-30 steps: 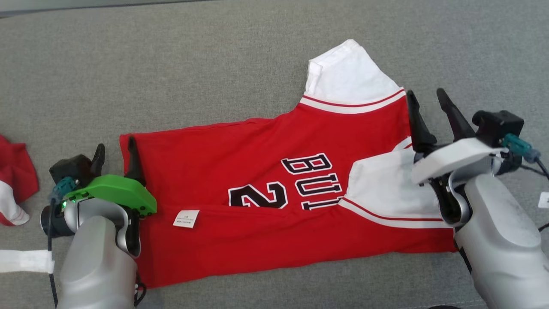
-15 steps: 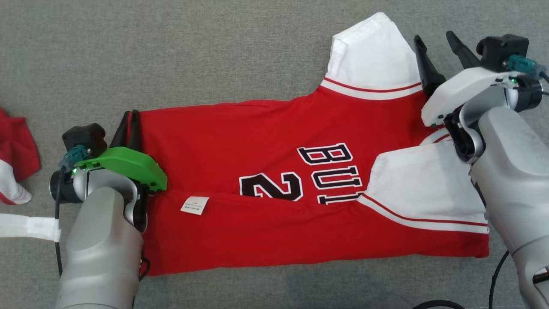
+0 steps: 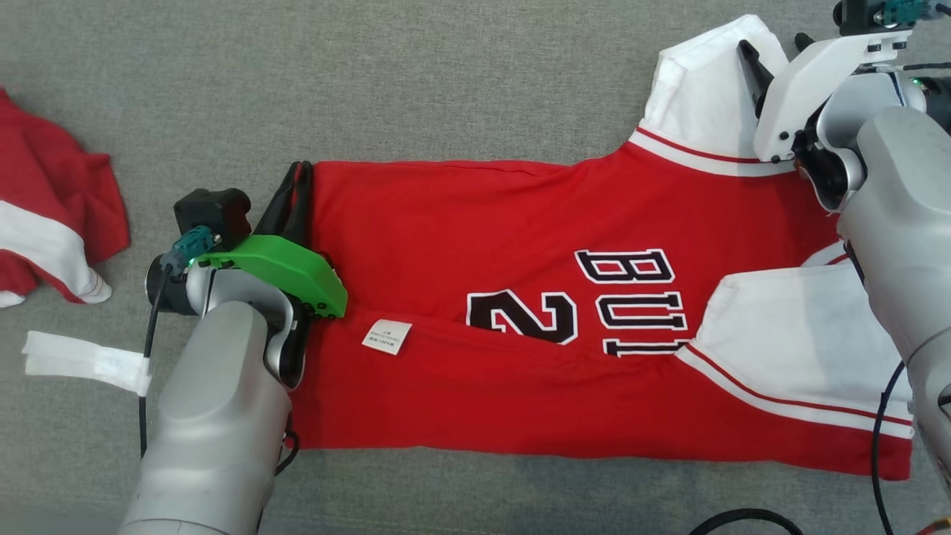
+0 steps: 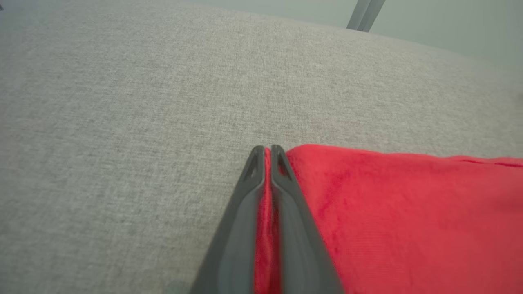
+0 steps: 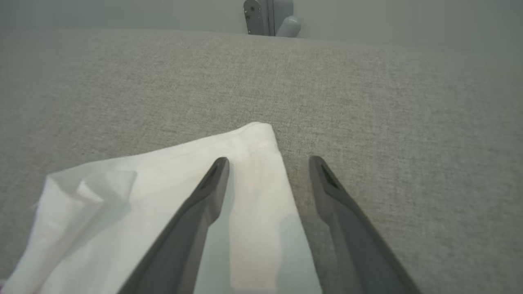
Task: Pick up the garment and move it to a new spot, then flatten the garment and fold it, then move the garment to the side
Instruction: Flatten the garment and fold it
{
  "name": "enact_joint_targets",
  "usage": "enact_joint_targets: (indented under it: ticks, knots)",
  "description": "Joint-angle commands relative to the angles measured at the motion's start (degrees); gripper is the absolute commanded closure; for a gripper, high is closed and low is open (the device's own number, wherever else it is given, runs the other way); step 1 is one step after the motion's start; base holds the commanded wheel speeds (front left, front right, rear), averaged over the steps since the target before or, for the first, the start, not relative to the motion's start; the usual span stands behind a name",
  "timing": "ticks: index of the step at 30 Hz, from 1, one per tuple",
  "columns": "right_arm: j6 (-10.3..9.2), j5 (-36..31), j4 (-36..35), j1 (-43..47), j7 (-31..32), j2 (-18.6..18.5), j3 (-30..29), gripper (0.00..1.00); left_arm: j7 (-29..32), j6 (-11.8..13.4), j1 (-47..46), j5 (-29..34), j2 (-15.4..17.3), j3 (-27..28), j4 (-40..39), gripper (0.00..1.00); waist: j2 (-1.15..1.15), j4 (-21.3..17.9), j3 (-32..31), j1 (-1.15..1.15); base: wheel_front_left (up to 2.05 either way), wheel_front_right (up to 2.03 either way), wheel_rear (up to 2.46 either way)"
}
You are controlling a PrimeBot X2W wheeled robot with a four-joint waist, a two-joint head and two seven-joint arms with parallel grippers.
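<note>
Jersey (image 3: 483, 223) flat mid-frame. Left fingers (image 3: 286, 204) pinched on its red edge, centre left. Right fingers (image 3: 752, 65) wide apart over white sleeve (image 3: 702, 96), upper right.

We see a surface (image 3: 446, 74) covered in grey woven cloth, matt and slightly coarse. The garment (image 3: 483, 223) is soft red cloth with a dull, faintly fuzzy finish. Its upper sleeve (image 3: 691, 96) is smooth white cloth, and its label (image 3: 386, 336) looks like thin white fabric or paper. The jaws of the left gripper (image 4: 265, 149) and right gripper (image 5: 267, 161) are dark matt plastic. The left wrist cover (image 3: 290, 271) is green plastic with a slight sheen, the right wrist cover (image 3: 802, 82) white plastic. The left forearm (image 3: 215, 416) looks smooth, silver-grey and satin.
</note>
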Motion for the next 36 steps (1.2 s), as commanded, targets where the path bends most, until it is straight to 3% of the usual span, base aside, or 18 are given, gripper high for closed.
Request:
enact_joint_targets:
  ticks: [1, 4, 5, 7, 8, 19, 26, 36]
  knots:
    - [-0.06, 0.0, 0.9, -1.0, 0.4, -0.2, 0.5, 0.0, 0.1, -0.1, -1.0, -1.1, 0.1, -0.9, -0.4, 1.0, 0.0, 1.1, 0.8, -0.01, 0.0, 0.0, 0.0]
    - [-0.06, -0.7, 2.0, -2.0, 1.0, -0.6, 1.5, 0.05, 0.1, -0.1, -1.2, -1.9, 0.1, -2.2, -1.0, 1.0, 0.0, 1.6, 1.0, -0.01, 0.0, 0.0, 0.0]
    - [-0.06, -0.5, 2.5, -2.2, 1.0, -0.7, 1.7, 0.25, 0.1, -0.1, -1.3, -2.3, 0.1, -2.8, -1.1, 1.0, 0.0, 1.7, 1.1, -0.01, 0.0, 0.0, 0.0]
    - [-0.06, -0.9, 3.7, -2.6, 1.5, -0.8, 2.5, 0.86, 0.1, 0.1, -1.1, -3.1, 0.1, -3.8, -1.4, 1.0, 0.0, 2.0, 1.2, -0.01, 0.0, 0.0, 0.0]
    - [-0.06, -0.8, 4.2, -2.9, 1.5, -0.8, 2.6, 1.0, 0.1, 0.3, -1.1, -3.5, 0.1, -4.2, -1.5, 1.0, 0.0, 2.0, 1.2, -0.01, 0.0, 0.0, 0.0]
    - [-0.07, 1.1, 3.2, -1.1, -9.3, 0.2, 4.0, 1.0, 0.1, 1.5, 0.7, -3.3, 0.1, -2.8, -1.1, 1.0, 0.0, -0.4, -2.1, -0.01, 0.0, 0.0, 0.0]
    - [-0.07, 6.7, -2.7, 4.6, -13.6, 0.1, 8.5, 1.0, 0.1, 0.9, 2.9, -1.1, 1.0, 0.2, -0.8, 1.0, 0.0, -3.9, -7.8, -0.01, 0.0, 0.0, 0.0]
    - [-0.07, 16.9, -13.2, 14.4, -17.4, -3.5, 13.4, 1.0, 0.0, 0.1, 7.4, 0.7, 2.3, 2.9, -1.9, 1.0, 0.0, -7.0, -15.0, -0.01, 0.0, 0.0, 0.0]
